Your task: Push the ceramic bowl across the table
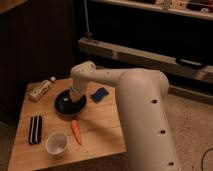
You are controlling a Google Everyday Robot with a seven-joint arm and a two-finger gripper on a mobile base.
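Observation:
The ceramic bowl [66, 104] is wide, shallow and glossy black, and sits at the middle of the table [100, 125], which has a light wooden plank top. My white arm reaches in from the right and bends down over the bowl. My gripper [76, 94] hangs at the bowl's right rim, touching or just above it. The small translucent white cup [56, 143] stands at the near left, apart from the bowl.
An orange carrot [76, 132] lies just in front of the bowl. A blue sponge [99, 94] lies to its right. A bottle [41, 89] lies on its side at the back left. A black striped item [35, 129] lies at the left edge. A dark wall stands behind.

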